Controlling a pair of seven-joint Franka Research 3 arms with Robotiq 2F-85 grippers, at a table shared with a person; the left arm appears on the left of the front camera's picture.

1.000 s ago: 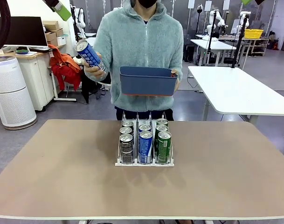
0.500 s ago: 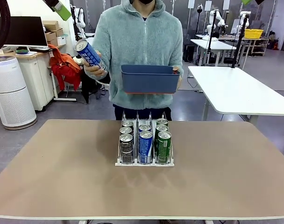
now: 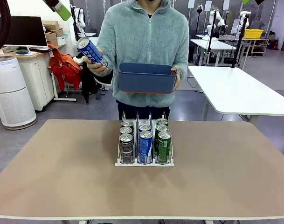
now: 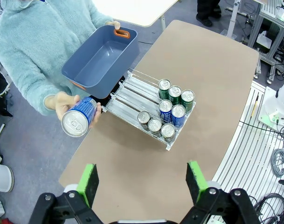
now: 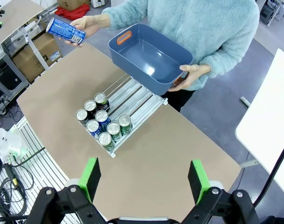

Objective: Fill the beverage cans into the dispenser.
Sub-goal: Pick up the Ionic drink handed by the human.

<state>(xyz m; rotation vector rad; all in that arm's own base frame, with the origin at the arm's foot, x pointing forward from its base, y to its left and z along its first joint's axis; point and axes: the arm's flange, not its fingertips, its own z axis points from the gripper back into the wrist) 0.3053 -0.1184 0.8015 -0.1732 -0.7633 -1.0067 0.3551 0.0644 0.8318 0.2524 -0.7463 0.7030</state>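
Front view: the dispenser (image 3: 144, 164) sits mid-tabletop (image 3: 62, 177), its lanes running lengthwise from the robot's side toward the person, its low lip facing the robot. Eight cans (image 3: 145, 145) stand upright at the lip end: dark ones in the left lane, blue in the middle, green on the right. Above and behind the dispenser, the person's hand (image 3: 98, 68) grips a blue can (image 3: 90, 51) tilted, silver top up and toward picture left. The other hand (image 3: 176, 77) holds a tub (image 3: 147, 79) level over the dispenser's far end.

Left wrist view: seen from high above, the dispenser's (image 4: 132, 88) bare rails stretch from the cans toward the tub (image 4: 97, 60), which hangs beside that end. The blue can (image 4: 79, 122) turns its round top to the camera, off the tabletop's edge. The left jaws stand wide apart on nothing.

Right wrist view: the tub (image 5: 146, 53) hangs over the dispenser's (image 5: 135, 100) bare end. The blue can (image 5: 65, 30) lies nearly level, well off to the dispenser's side. The right jaws gape wide, nothing between them.
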